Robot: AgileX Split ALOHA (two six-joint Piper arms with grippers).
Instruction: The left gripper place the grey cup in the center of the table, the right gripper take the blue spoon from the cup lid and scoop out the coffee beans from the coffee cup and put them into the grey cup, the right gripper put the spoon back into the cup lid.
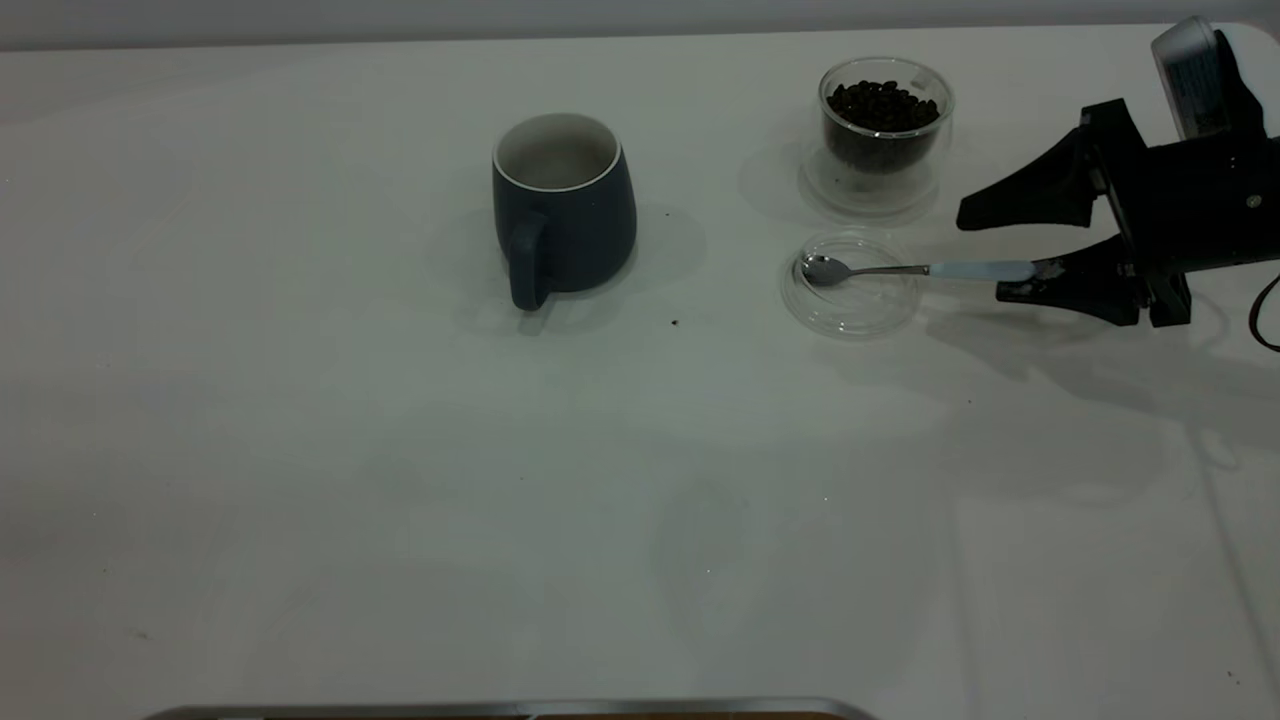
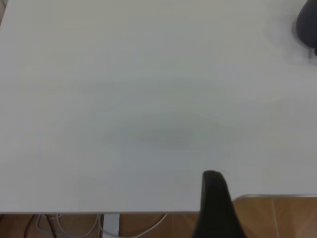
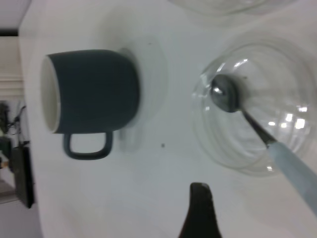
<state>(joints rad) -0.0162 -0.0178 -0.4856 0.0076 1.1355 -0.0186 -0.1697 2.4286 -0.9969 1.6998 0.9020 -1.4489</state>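
Note:
The grey cup stands upright near the table's middle, its handle toward the front; it also shows in the right wrist view and at the edge of the left wrist view. The blue-handled spoon lies with its bowl in the clear cup lid. The glass coffee cup of beans stands just behind the lid. My right gripper is open, its jaws on either side of the spoon handle's end. In the right wrist view the spoon rests in the lid. One left finger shows over the table's edge, holding nothing.
A single stray bean lies on the table between the grey cup and the lid. The left arm is outside the exterior view. A metal edge runs along the table's front.

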